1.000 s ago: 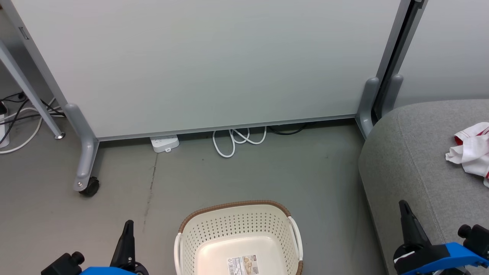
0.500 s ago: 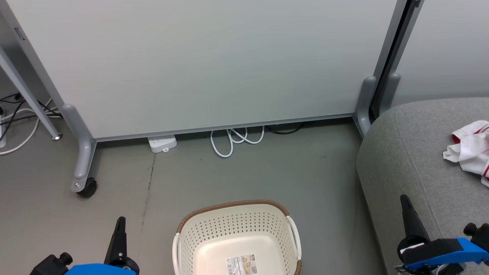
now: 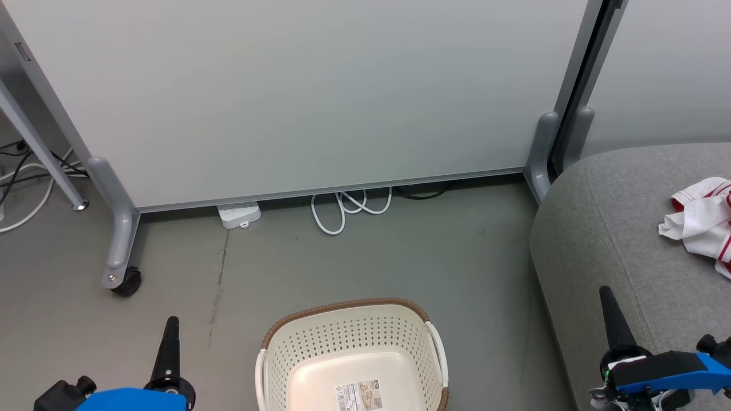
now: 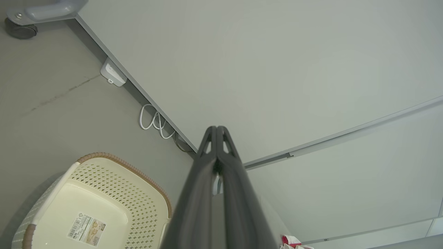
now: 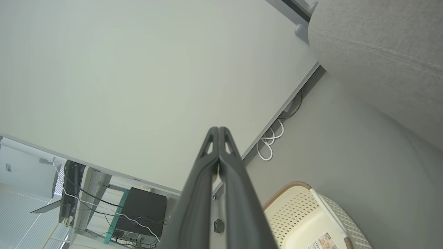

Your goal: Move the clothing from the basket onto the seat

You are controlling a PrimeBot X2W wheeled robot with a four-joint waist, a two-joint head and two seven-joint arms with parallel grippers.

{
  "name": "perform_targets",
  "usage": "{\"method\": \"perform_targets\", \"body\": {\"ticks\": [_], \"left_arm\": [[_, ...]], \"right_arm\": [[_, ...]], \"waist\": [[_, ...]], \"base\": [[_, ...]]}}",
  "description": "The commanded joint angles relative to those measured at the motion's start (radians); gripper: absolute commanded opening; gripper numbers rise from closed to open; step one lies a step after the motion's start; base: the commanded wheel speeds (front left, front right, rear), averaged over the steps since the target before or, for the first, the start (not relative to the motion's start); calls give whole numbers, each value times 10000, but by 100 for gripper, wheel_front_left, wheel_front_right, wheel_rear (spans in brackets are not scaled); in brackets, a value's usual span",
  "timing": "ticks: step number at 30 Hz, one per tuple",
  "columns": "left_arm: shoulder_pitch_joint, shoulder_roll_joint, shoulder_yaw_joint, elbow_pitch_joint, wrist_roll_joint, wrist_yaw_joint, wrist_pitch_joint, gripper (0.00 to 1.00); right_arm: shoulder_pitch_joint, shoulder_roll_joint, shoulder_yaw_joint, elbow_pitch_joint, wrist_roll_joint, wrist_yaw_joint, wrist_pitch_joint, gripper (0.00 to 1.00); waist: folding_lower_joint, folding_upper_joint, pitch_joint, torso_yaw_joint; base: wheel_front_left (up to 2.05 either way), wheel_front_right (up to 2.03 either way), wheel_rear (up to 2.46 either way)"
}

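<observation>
Lying crumpled on the grey seat (image 3: 605,228), the red-and-white clothing (image 3: 699,220) sits toward the right edge of the head view. It is well apart from both grippers and up and to the right of the right gripper (image 3: 605,297). That gripper's two dark fingers are pressed together on nothing, and it shows against the seat's front left part. The left gripper (image 3: 171,326) is clenched on nothing too, its fingers pointing up over the floor (image 3: 485,285) just left of the basket (image 3: 348,334). The basket stands on the floor between the two grippers at the bottom edge of the head view, apart from the seat's rounded left edge, with a strip of grey floor between them. Its perforated cream walls and brown rim enclose a smooth bottom bearing a printed label (image 3: 360,395). Beyond the basket the floor runs to a pale partition panel (image 3: 320,91), along whose lower edge lie a looped white cable (image 3: 348,208) and a white power strip (image 3: 239,214). The panel's grey foot with its caster (image 3: 127,281) stands further left.
</observation>
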Motion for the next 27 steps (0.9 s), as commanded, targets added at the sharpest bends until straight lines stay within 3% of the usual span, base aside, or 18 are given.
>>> {"method": "perform_targets", "body": {"ticks": [1, 27], "left_arm": [[-252, 80, 102, -156, -247, -12, 69, 0], [-333, 84, 540, -460, -2431, -18, 717, 0]], "right_arm": [[-194, 21, -28, -42, 316, -1, 51, 0], [-487, 85, -101, 197, 2988, -1, 326, 0]], "waist": [[-1, 0, 2, -8], [-1, 0, 39, -165]], "base": [[0, 0, 0], [0, 0, 0]]}}
